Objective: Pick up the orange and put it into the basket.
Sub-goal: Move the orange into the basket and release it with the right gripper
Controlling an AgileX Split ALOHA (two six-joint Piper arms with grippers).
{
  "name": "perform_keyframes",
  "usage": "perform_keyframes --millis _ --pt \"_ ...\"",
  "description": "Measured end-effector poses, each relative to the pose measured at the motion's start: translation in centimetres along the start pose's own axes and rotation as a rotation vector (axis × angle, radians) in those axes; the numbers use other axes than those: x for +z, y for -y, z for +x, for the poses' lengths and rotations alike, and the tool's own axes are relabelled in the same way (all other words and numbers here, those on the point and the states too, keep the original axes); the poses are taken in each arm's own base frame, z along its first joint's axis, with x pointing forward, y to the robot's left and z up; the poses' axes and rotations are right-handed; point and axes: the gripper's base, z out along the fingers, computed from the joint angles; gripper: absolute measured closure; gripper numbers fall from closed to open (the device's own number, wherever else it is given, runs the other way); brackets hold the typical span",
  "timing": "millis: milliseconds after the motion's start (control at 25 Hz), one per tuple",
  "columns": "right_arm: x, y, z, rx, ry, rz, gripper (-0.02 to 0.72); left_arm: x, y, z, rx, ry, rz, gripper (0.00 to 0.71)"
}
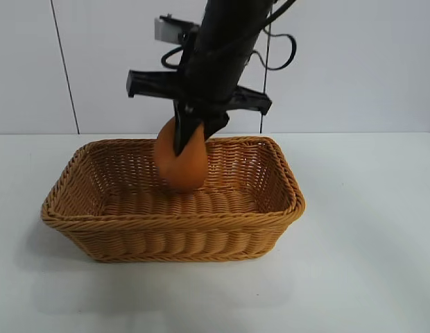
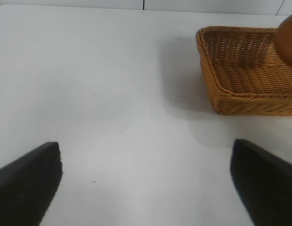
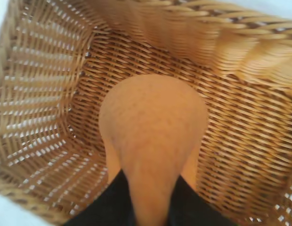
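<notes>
The orange (image 1: 186, 166) hangs inside the tan wicker basket (image 1: 173, 220), just above its woven floor. My right gripper (image 1: 191, 135) comes down from above and is shut on the orange's upper part. In the right wrist view the orange (image 3: 153, 117) fills the middle, pinched between the black fingers of the right gripper (image 3: 150, 200), with the basket's wall (image 3: 42, 94) all round it. My left gripper (image 2: 146, 157) is open over the bare white table, well apart from the basket (image 2: 245, 89). The orange (image 2: 288, 40) shows at that view's edge.
The basket stands on a white table (image 1: 367, 263) with open surface on every side. A white panelled wall (image 1: 354, 62) rises behind it. Cables (image 1: 281, 48) loop off the right arm above the basket.
</notes>
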Motion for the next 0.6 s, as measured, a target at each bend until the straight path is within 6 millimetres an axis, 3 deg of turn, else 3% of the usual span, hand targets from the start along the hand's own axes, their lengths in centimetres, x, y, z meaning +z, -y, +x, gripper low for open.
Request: perform_keyframes --millis 200,280,320,480,600 --pt "3.0 0.5 0.3 0.009 -0.038 0.013 0.662 0.0 0.0 0.0 0.000 0.000 0.000 0.017" --pt "3.1 0.5 0.3 0.009 -0.037 0.013 0.608 0.0 0.0 0.0 0.000 0.000 0.000 0.017" --pt "3.1 0.5 0.3 0.009 -0.036 0.013 0.542 0.0 0.0 0.0 0.000 0.000 0.000 0.017" --pt "2.9 0.5 0.3 0.007 -0.035 0.014 0.135 0.0 0.0 0.0 0.000 0.000 0.000 0.017" --pt "1.8 0.4 0.3 -0.004 -0.053 0.022 0.038 0.0 0.0 0.0 0.000 0.000 0.000 0.017"
